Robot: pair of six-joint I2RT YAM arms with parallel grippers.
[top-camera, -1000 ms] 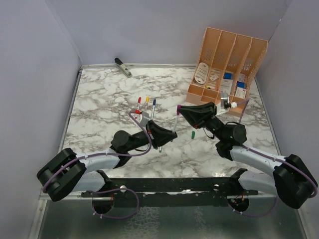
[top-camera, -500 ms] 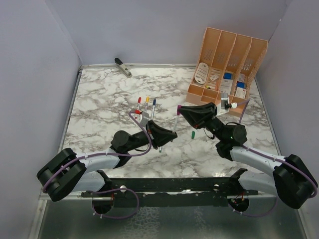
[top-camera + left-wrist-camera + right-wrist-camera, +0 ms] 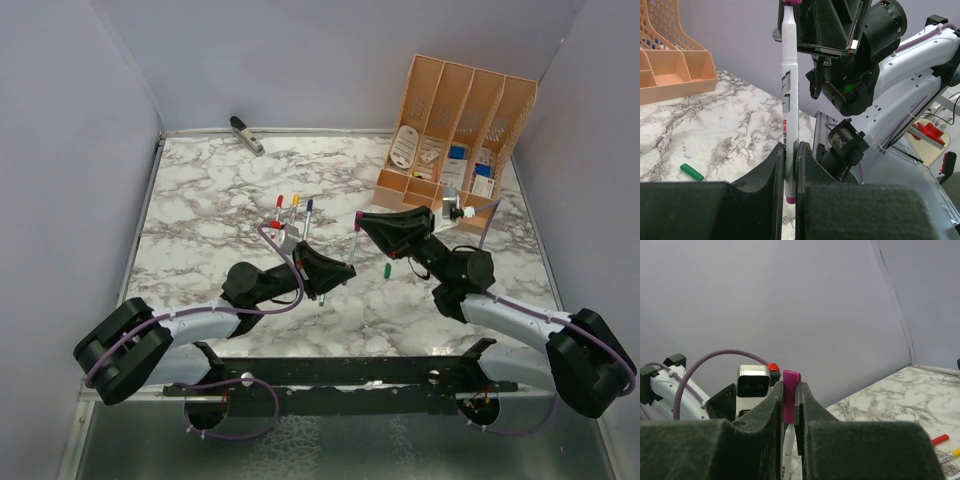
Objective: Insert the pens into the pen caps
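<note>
A marble counter (image 3: 200, 200) is filling the space between plain lilac walls (image 3: 80, 120). At the far left edge a grey tool (image 3: 246, 135) is lying on its own. Nearer the middle, three pens (image 3: 295, 212) with red, yellow and blue ends are lying side by side, just beyond the left arm. The left claw (image 3: 790, 150) is pinching almost fully closed on the lower barrel of a white pen (image 3: 789, 95), which is standing tilted above the counter with its tapered tip pointing up. That tip is meeting a magenta cap (image 3: 790, 400), and how far it is reaching inside I cannot tell. The right claw (image 3: 790, 390) is squeezing the cap between nearly closed fingers, right over the pen. A green cap (image 3: 387, 270) is lying loose on the counter beneath the right arm. At the far right an orange organiser (image 3: 420, 100) is standing against the wall
</note>
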